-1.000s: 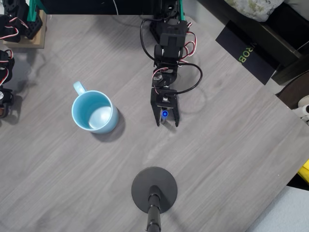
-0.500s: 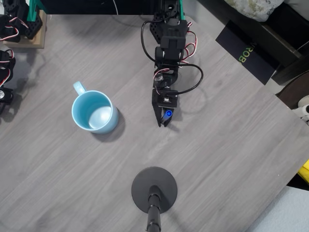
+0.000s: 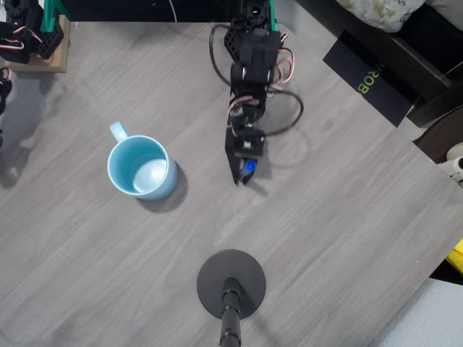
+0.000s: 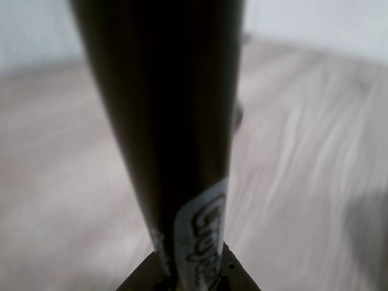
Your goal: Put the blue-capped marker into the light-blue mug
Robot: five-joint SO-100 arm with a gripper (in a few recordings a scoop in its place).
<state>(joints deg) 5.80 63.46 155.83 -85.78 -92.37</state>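
Note:
In the overhead view the light-blue mug (image 3: 140, 167) stands upright on the grey table, handle toward the upper left, its inside bare. My gripper (image 3: 244, 176) hangs to the right of the mug, about a mug's width and a half away, shut on the blue-capped marker (image 3: 248, 166), whose blue cap shows between the black fingers. In the wrist view the marker's black barrel (image 4: 170, 121) with a white label runs up the middle of the picture, very close to the camera.
A black round stand base (image 3: 231, 284) with a pole sits near the table's front edge below the gripper. A wooden block (image 3: 51, 54) with other arm parts is at the upper left. A black box (image 3: 372, 79) lies at the upper right.
The fingers have shut on the marker, which stood between open fingers a second ago. The gripper has turned a little and the blue cap now looks tilted.

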